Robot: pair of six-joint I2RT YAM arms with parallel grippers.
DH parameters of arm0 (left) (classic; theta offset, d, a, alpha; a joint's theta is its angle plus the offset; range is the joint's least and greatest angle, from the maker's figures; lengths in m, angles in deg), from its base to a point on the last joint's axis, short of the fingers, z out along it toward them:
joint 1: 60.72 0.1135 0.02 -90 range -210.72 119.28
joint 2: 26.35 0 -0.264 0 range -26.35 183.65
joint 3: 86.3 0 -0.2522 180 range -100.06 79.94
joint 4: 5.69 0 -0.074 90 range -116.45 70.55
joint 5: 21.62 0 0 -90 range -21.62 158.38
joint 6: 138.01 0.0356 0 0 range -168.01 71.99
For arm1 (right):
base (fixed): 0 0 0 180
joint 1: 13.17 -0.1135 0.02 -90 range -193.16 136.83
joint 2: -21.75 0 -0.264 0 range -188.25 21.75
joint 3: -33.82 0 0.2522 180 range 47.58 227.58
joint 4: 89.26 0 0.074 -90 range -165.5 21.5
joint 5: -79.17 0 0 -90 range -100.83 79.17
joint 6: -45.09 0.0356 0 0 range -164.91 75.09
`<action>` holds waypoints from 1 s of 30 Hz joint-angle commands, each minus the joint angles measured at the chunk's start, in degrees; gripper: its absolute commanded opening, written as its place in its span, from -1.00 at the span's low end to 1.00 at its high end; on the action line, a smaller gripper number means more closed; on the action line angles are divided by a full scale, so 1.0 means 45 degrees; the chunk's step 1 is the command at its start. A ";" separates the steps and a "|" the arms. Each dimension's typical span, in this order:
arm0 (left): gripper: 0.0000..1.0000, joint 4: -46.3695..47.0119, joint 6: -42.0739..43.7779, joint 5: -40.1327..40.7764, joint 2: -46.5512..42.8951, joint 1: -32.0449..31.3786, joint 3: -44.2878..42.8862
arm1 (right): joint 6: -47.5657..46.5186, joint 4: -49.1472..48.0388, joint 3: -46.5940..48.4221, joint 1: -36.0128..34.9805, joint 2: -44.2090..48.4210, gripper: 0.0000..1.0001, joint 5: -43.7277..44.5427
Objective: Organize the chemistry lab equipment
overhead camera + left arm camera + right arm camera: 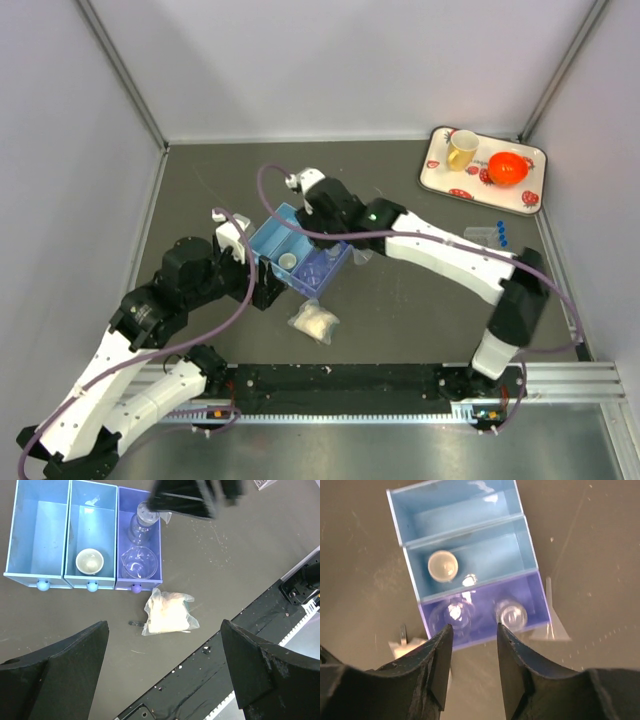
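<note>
The blue three-compartment tray point(272, 238) sits mid-table. Its purple end compartment point(155, 540) holds a clear beaker and a clear flask. The middle compartment holds a small whitish cup point(89, 561) point(443, 565). The third compartment is empty. The bag of white material point(313, 322) point(167, 612) lies on the table by the tray's knob end. A clear funnel point(362, 256) point(551, 626) lies beside the purple compartment. Blue-capped tubes point(501, 233) lie far right. My right gripper point(335, 225) point(474, 630) hovers open and empty over the purple compartment. My left gripper point(265, 287) point(165, 680) is wide open and empty, near the bag.
A white strawberry-patterned tray point(440, 178) at the back right holds a yellow mug point(461, 150) and an orange bowl point(509, 168). A black rail point(340, 382) point(225, 680) runs along the near table edge. Grey walls enclose the table.
</note>
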 commanded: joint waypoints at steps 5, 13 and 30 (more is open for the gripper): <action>0.98 0.0391 0.0269 0.0202 0.0237 -0.0005 -0.0707 | 0.1443 -0.0738 -0.5758 -0.1386 0.4103 -0.05 0.1153; 0.98 0.0548 0.0210 0.0104 0.0394 -0.0005 -0.0708 | 0.3885 -0.3117 -1.0192 -0.2031 0.6039 -0.05 0.0275; 0.98 0.0216 -0.0044 0.0163 -0.0075 -0.0005 -0.0630 | 0.4903 -0.4997 -0.8736 -0.3300 0.3095 -0.05 0.0000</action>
